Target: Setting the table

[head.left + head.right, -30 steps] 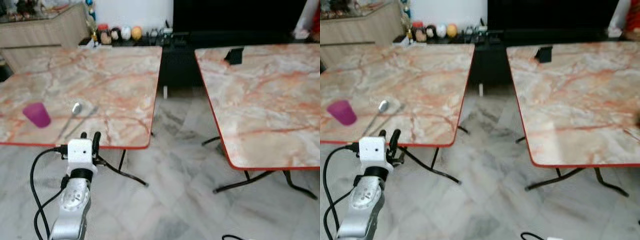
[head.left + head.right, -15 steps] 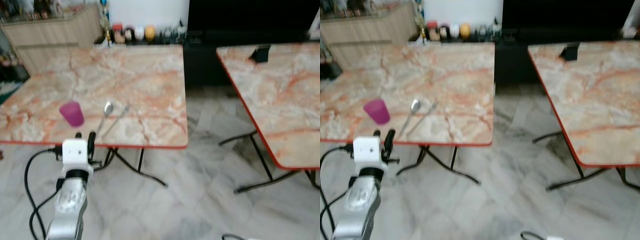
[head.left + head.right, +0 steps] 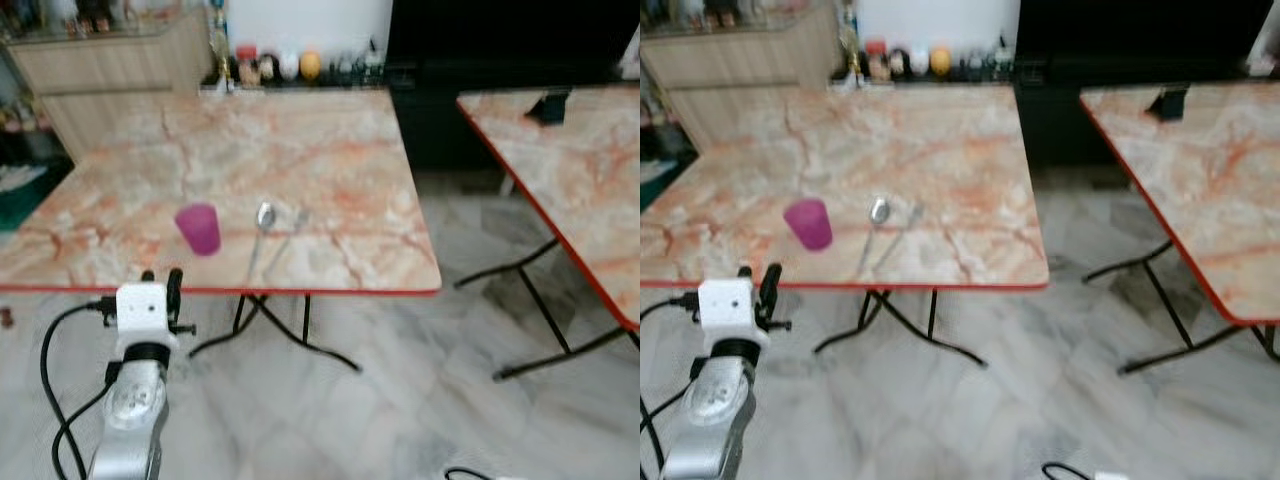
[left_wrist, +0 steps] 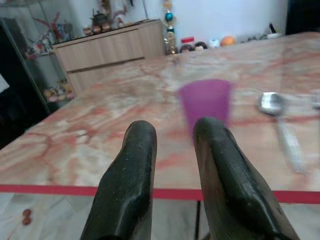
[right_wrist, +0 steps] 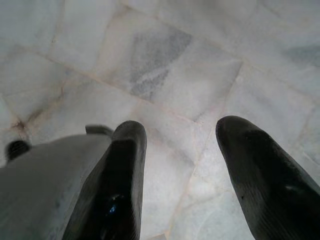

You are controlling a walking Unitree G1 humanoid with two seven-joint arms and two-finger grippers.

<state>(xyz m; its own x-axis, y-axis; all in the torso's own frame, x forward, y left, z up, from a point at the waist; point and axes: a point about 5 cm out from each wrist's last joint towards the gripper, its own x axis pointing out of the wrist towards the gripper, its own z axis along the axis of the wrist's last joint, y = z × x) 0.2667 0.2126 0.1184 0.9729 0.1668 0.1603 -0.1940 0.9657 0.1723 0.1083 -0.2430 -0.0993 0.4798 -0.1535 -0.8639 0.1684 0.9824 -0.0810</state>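
Note:
A purple cup [image 3: 198, 228] stands upright near the front edge of the left marble table [image 3: 300, 150]. Just to its right lie a spoon [image 3: 262, 225] and a fork [image 3: 290, 228], side by side. My left gripper [image 3: 160, 285] is raised just in front of the table's red edge, below and slightly left of the cup. In the left wrist view its fingers [image 4: 135, 165] stand a little apart with nothing between them, pointing at the cup [image 4: 205, 100] and the spoon [image 4: 272, 102]. My right gripper [image 5: 182, 165] hangs open over the floor tiles.
A second marble table [image 3: 580, 160] stands to the right, with a small black object [image 3: 550, 107] on it and a floor gap between the two tables. A wooden sideboard [image 3: 110, 70] and small ornaments [image 3: 280, 65] line the back wall. A black cable [image 3: 55, 380] loops beside my left arm.
The whole view has shifted, so the camera has moved: the left table with the cup now sits nearer the middle. My left gripper stays raised before the table edge. The cutlery has not moved.

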